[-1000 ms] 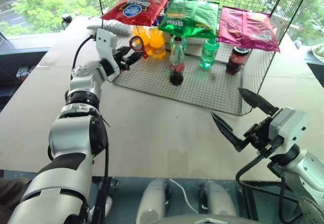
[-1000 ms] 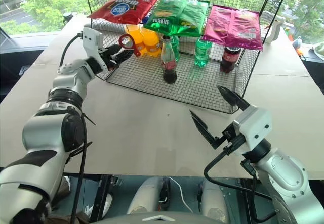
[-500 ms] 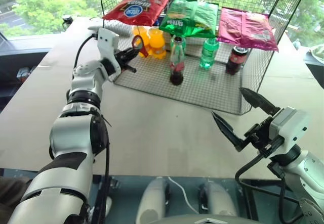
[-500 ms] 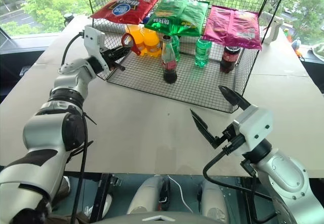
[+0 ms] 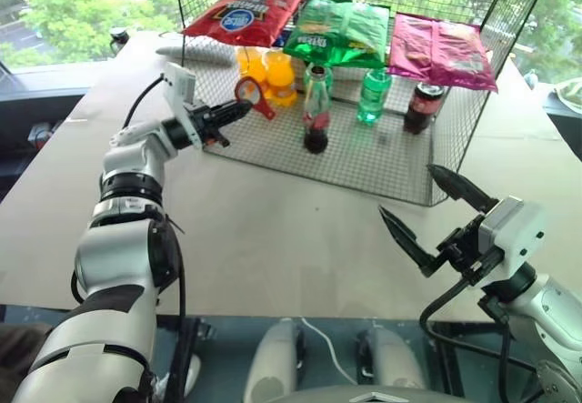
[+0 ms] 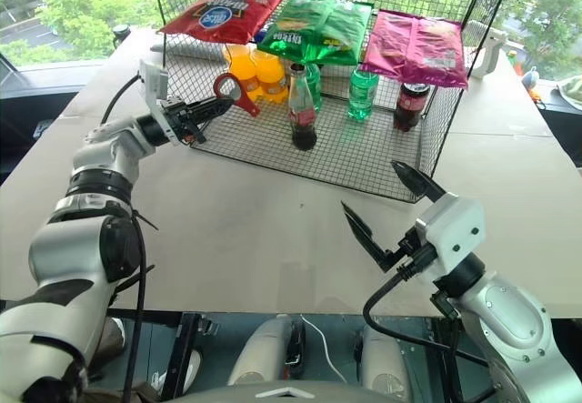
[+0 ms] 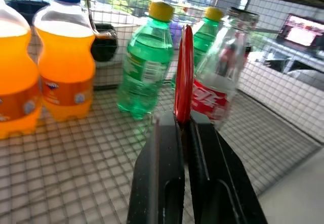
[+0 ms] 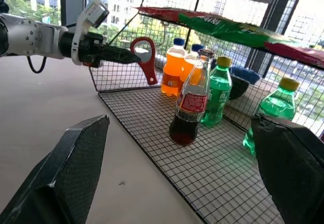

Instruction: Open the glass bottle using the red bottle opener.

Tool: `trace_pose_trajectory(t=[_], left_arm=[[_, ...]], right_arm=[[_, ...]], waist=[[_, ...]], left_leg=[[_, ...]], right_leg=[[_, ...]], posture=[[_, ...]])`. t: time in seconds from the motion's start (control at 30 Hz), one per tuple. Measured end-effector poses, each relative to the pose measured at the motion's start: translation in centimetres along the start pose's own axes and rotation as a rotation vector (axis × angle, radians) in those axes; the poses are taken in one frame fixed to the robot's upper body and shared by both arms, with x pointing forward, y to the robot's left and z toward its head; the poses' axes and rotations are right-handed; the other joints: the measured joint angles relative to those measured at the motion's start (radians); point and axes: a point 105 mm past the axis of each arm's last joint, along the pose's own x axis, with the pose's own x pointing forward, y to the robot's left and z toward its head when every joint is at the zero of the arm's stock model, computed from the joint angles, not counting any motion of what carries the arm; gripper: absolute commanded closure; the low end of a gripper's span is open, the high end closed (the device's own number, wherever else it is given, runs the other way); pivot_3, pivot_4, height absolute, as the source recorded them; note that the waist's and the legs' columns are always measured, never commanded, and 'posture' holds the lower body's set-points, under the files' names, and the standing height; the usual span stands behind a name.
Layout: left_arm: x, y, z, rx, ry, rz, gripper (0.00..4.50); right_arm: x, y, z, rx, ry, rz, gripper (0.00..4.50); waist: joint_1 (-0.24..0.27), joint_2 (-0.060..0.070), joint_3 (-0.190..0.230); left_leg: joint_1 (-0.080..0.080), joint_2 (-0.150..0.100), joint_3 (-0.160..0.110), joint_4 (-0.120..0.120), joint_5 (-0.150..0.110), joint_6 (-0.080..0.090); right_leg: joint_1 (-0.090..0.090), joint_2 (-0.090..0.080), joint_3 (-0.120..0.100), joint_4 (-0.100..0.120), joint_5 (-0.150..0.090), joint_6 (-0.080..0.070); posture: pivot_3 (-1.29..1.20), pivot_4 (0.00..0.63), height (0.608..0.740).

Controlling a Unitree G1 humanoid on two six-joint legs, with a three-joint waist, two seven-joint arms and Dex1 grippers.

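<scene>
The left tool (image 5: 238,109) is clamped tight on the ring head of the red bottle opener (image 5: 255,95), and the handle sticks out past the fingertips, free. That grip holds the loop and leaves the handle clear. The tool sits at the near corner of the wire rack (image 5: 364,162) that stands on the worktop (image 5: 273,239).

Just beyond the opener's handle, a little further into the rack, stands the glass bottle (image 5: 316,112), upright on the mesh floor, dark cola in its lower part, red label band around the middle. Opener and bottle are near but apart; from the left wrist view the red blade lines up almost edge-on to the left of the bottle.

Behind the opener sit two orange soda bottles (image 5: 280,77), and past the glass bottle the green plastic bottles (image 5: 374,94) and a squat dark bottle (image 5: 420,107). Snack bags (image 5: 346,30) lie across the rack's top.

The right tool (image 5: 436,221) waits well back from all this, low over the worktop, fingers spread wide and holding nothing. My read: it is poised to steady the bottle once the opener reaches the cap.
</scene>
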Motion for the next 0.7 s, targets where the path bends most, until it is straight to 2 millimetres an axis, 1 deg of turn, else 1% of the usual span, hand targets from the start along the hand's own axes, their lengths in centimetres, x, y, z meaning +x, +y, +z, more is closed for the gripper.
trace_pose_trajectory(t=[0.03,0.1,0.17,0.2,0.27,0.33,0.43,0.5,0.63,0.67,0.7], left_arm=[[-0.3,-0.5,-0.3,-0.035,0.011,-0.035,4.41],[-0.8,-2.1,-1.1,-0.103,0.041,-0.119,4.41],[-1.2,-4.7,-2.6,-0.18,0.099,-0.227,4.41],[-1.1,-5.6,-3.2,-0.209,0.12,-0.261,4.41],[-0.7,-8.1,-3.7,-0.259,0.159,-0.359,4.41],[-0.4,-9.4,-3.1,-0.257,0.164,-0.416,4.41],[0.3,-11.5,-2.2,-0.215,0.176,-0.505,4.41],[0.7,-12.4,-2.1,-0.204,0.182,-0.544,4.41],[1.3,-13.4,-2.3,-0.199,0.198,-0.599,4.41],[1.6,-14.0,-2.2,-0.185,0.21,-0.632,4.41],[1.6,-14.1,-2.2,-0.183,0.211,-0.636,4.41]], right_arm=[[0.2,-0.1,-0.2,0.019,0.01,-0.001,0.0],[0.5,0.3,-0.5,0.112,0.03,0.046,0.0],[0.8,1.6,-0.4,0.261,0.057,0.176,0.0],[0.8,2.0,-0.2,0.303,0.066,0.227,0.0],[1.0,2.9,0.6,0.373,0.088,0.361,0.0],[1.3,3.1,0.9,0.388,0.117,0.423,0.0],[2.9,1.9,0.4,0.383,0.158,0.397,0.0],[3.6,1.7,0.0,0.403,0.195,0.404,0.0],[4.5,2.1,-1.1,0.489,0.267,0.436,0.0],[4.9,2.0,-1.5,0.514,0.289,0.43,0.0],[4.9,1.9,-1.6,0.515,0.292,0.429,0.0]], waist=[[0.0,0.0,0.0],[-0.001,0.0,0.0],[-0.004,0.0,0.0],[-0.003,0.0,0.0],[0.001,-0.001,0.001],[0.002,-0.001,0.001],[0.0,0.0,0.001],[0.001,0.0,0.001],[0.001,0.0,0.001],[0.002,0.0,0.001],[0.002,0.0,0.001]], left_leg=[[0.0,0.0,0.0,0.0,0.0,0.0],[0.0,0.001,0.0,0.0,0.0,0.0],[0.0,0.001,0.0,0.0,0.0,0.0],[0.0,0.001,-0.001,0.0,0.0,0.0],[0.0,0.001,-0.002,0.0,0.0,0.0],[0.001,0.001,-0.002,0.0,0.0,0.0],[0.002,0.001,-0.001,0.0,0.0,-0.001],[0.0,0.0,-0.001,0.0,0.0,0.0],[-0.002,0.0,-0.001,-0.001,0.0,0.0],[-0.002,0.0,0.0,-0.001,0.0,0.001],[-0.002,-0.001,0.0,-0.001,-0.001,0.001]], right_leg=[[0.0,0.0,0.0,0.0,0.0,0.0],[0.0,-0.001,0.001,0.0,0.0,0.0],[0.0,-0.002,0.001,0.0,0.0,-0.001],[0.0,-0.002,0.001,0.0,0.0,-0.001],[0.0,-0.003,0.0,0.0,0.0,-0.001],[0.0,-0.003,-0.001,0.0,0.0,-0.001],[0.0,-0.004,0.0,0.0,0.0,-0.001],[-0.001,-0.004,0.001,0.0,0.0,-0.001],[-0.003,-0.003,0.001,0.0,0.0,-0.002],[-0.003,-0.003,0.001,0.0,0.0,-0.002],[-0.003,-0.003,0.001,0.0,0.0,-0.002]], posture=[[0.0,0.15,0.74],[0.0,0.15,0.74],[0.0,0.15,0.74],[0.0,0.15,0.74],[0.0,0.15,0.74],[0.0,0.15,0.74],[0.0,0.15,0.74],[0.0,0.15,0.74],[0.0,0.15,0.74],[0.0,0.15,0.74],[0.0,0.15,0.74]])
